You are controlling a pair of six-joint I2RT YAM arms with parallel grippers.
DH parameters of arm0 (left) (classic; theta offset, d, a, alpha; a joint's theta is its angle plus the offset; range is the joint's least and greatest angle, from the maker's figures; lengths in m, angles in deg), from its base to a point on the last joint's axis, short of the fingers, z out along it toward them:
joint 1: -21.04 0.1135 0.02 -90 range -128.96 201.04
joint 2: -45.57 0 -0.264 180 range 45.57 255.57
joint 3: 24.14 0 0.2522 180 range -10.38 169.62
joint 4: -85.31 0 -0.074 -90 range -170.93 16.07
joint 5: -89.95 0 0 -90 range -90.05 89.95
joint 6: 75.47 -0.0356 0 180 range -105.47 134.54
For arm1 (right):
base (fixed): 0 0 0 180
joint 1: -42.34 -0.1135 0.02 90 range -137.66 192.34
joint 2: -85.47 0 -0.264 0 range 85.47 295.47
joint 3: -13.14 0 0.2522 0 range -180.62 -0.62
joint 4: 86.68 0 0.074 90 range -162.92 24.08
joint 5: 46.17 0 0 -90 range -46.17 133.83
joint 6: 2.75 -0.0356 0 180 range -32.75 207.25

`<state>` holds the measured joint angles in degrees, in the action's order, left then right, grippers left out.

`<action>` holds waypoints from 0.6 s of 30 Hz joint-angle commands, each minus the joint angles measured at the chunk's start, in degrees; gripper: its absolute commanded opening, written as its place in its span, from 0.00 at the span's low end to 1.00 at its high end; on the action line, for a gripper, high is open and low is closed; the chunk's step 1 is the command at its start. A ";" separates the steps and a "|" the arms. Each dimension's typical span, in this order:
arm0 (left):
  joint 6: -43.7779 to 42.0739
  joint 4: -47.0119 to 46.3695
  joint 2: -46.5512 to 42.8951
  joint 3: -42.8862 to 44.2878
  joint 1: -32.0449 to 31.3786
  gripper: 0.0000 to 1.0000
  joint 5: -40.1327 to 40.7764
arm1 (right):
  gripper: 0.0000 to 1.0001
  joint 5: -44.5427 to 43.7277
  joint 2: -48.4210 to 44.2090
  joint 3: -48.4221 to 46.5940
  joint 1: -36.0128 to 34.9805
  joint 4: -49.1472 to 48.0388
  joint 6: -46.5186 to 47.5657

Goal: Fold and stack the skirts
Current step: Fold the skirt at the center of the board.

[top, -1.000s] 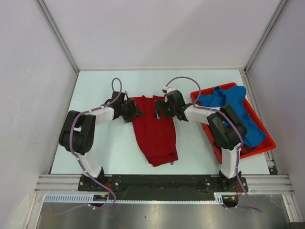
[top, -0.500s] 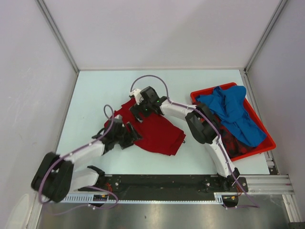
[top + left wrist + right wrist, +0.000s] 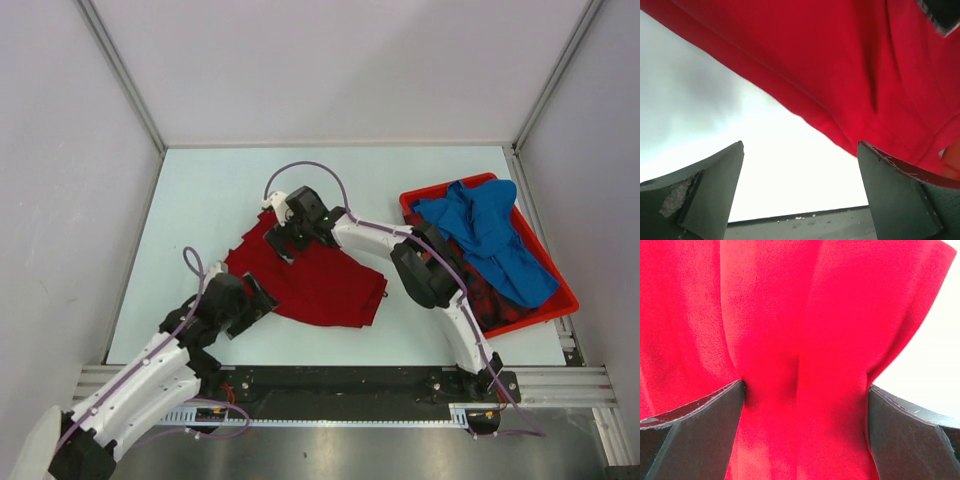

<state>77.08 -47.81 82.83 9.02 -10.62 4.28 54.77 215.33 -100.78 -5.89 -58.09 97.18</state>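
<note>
The red pleated skirt (image 3: 320, 280) lies flat and turned sideways on the table's middle. My left gripper (image 3: 256, 300) is open and empty at the skirt's near-left edge; in the left wrist view (image 3: 800, 145) the skirt (image 3: 840, 65) lies just beyond the fingertips. My right gripper (image 3: 283, 238) rests on the skirt's far-left corner, jaws wide apart with bunched red cloth (image 3: 790, 315) between them (image 3: 805, 385). The blue skirt (image 3: 490, 235) lies heaped in the red tray (image 3: 562, 300) over the plaid skirt (image 3: 482, 292).
The tray stands at the right edge of the table, by the right wall. White walls enclose the table on the left, back and right. The black rail with the arm bases (image 3: 340, 380) runs along the near edge.
The skirt has been swung sideways, from hanging lengthwise. My left arm has drawn back to the near left and is off the cloth. My right gripper moved left with the corner.
</note>
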 commanded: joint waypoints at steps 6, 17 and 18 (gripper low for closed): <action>-4.97 16.01 -1.93 18.55 -0.25 1.00 16.65 | 1.00 -1.09 -14.28 5.50 0.85 -5.95 -4.31; -16.65 1.87 16.85 29.46 8.25 1.00 15.62 | 1.00 -13.90 -29.46 18.04 2.17 -1.84 -19.64; -17.62 0.90 18.54 30.69 10.02 1.00 14.74 | 1.00 -15.49 -30.80 19.20 2.43 -0.17 -22.04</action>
<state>66.54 -40.47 95.31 35.34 -6.27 20.42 48.10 192.51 -86.66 -4.51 -62.11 86.06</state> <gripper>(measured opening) 0.996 0.996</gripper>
